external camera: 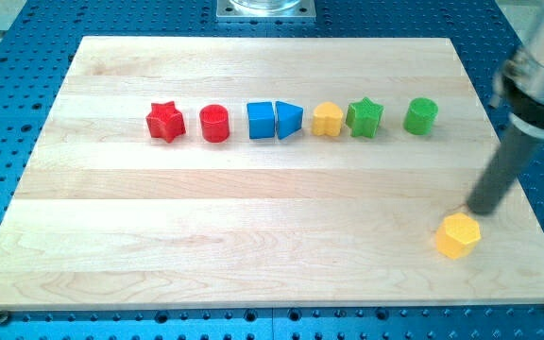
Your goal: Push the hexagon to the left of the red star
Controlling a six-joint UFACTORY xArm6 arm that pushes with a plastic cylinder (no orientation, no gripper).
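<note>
— Where's the yellow hexagon [458, 235] sitting?

— Down near the view's bottom right corner of the wooden desk [253, 236], well apart from everything else.

— And the red star [165, 122]?

— Far across the desk, at the left end of a row in the upper half. After it, going to the view's right, come a red cylinder [214, 123], a blue cube [261, 120] touching a blue wedge [289, 120], a yellow block with a rounded top [327, 119], a green star [365, 117] just beside it, and a green cylinder [421, 115].

— Where is my tip [480, 211]?

— Just above and to the right of the hexagon; I cannot tell if they touch.

— Any fingers holding something?

— There are none: the arm ends in a plain dark rod that grips nothing.
</note>
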